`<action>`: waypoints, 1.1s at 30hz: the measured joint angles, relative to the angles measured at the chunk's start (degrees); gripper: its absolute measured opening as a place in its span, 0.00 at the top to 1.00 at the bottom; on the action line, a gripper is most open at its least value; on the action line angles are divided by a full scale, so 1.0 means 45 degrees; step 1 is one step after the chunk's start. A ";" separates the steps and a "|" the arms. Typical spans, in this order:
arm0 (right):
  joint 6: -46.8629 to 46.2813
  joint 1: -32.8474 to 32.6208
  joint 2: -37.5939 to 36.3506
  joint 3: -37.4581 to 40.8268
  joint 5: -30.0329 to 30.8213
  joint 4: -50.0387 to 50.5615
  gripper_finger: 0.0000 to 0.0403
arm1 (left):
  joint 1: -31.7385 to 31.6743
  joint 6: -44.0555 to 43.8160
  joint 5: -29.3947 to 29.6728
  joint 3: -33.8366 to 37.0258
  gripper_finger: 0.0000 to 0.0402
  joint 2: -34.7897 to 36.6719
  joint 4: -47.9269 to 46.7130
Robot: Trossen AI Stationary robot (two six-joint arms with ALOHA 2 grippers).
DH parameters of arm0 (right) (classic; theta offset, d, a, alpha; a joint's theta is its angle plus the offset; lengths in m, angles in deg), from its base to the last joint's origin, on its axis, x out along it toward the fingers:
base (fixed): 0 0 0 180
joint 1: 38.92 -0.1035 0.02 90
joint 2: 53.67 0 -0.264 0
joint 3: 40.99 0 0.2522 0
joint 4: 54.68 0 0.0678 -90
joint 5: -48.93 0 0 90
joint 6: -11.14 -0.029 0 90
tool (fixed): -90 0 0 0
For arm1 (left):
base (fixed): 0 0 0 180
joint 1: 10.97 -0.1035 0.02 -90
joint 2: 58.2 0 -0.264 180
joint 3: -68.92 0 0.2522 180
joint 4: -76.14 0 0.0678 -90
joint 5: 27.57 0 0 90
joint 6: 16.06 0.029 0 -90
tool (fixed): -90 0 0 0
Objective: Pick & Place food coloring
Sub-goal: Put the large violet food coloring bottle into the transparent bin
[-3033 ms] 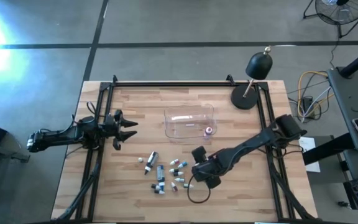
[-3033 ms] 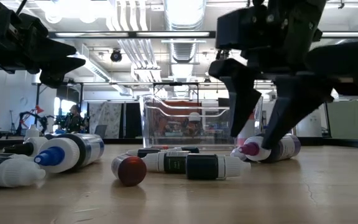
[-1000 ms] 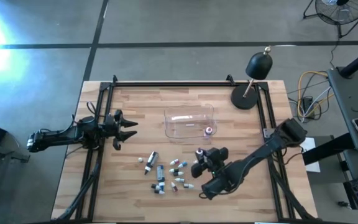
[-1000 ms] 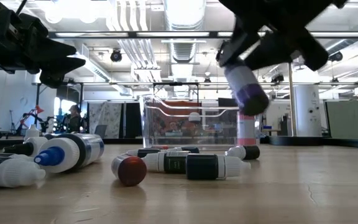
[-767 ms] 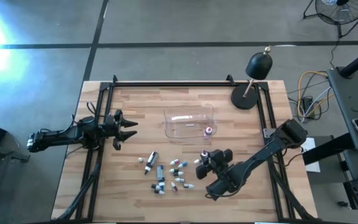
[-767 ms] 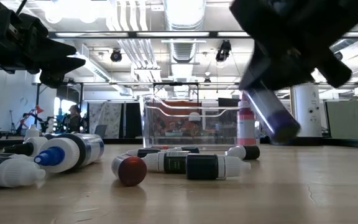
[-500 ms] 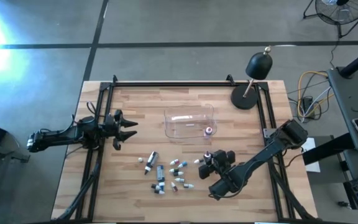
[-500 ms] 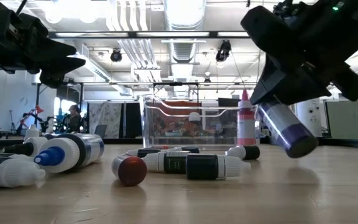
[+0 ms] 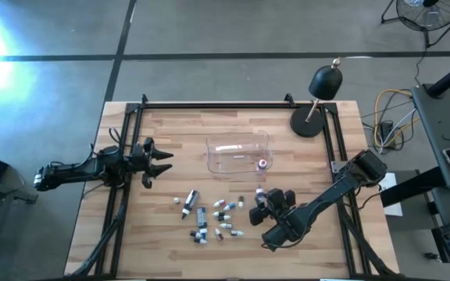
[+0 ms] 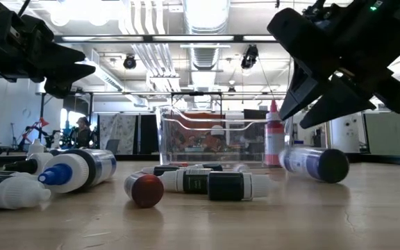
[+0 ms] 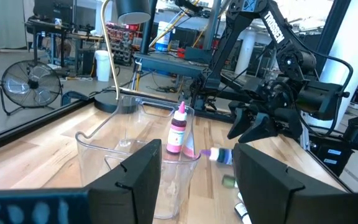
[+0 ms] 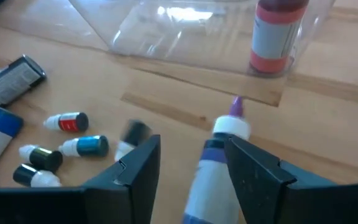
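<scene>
From above, the right gripper (image 9: 266, 200) hangs, fingers spread, over a purple-tipped bottle (image 9: 259, 193) lying on the table (image 9: 170, 140). The clear tub (image 9: 237, 151) sits at the bottle's 12 o'clock, the loose food coloring (image 9: 209, 215) at its 9. The left gripper (image 9: 161, 161) waits spread at the left rail, and the dome lamp (image 9: 324, 83) stands at 1 o'clock.

At table height, that bottle (image 10: 315, 163) rests flat under the parted right fingers (image 10: 303, 94), with no label readable.

The left wrist view shows a pink bottle (image 11: 179, 132) upright inside the tub (image 11: 98, 149).

The right wrist view shows the purple tip (image 12: 235, 106) pointing toward the tub wall (image 12: 166, 37).
</scene>
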 joint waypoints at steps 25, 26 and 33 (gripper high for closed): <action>-0.0517 0.3267 -0.2416 0.0557 -0.7157 0.0448 0.40 | 0.0003 0.0004 -0.0004 -0.0001 0.57 0.0000 0.0005; -0.0194 0.3558 -0.2411 0.0657 -0.7402 0.0107 0.40 | -0.0001 -0.0001 0.0000 0.0004 0.57 0.0000 0.0005; 0.1207 0.4743 -0.2004 0.1139 -0.8131 -0.0302 0.41 | -0.0002 0.0004 0.0001 0.0004 0.57 0.0000 0.0010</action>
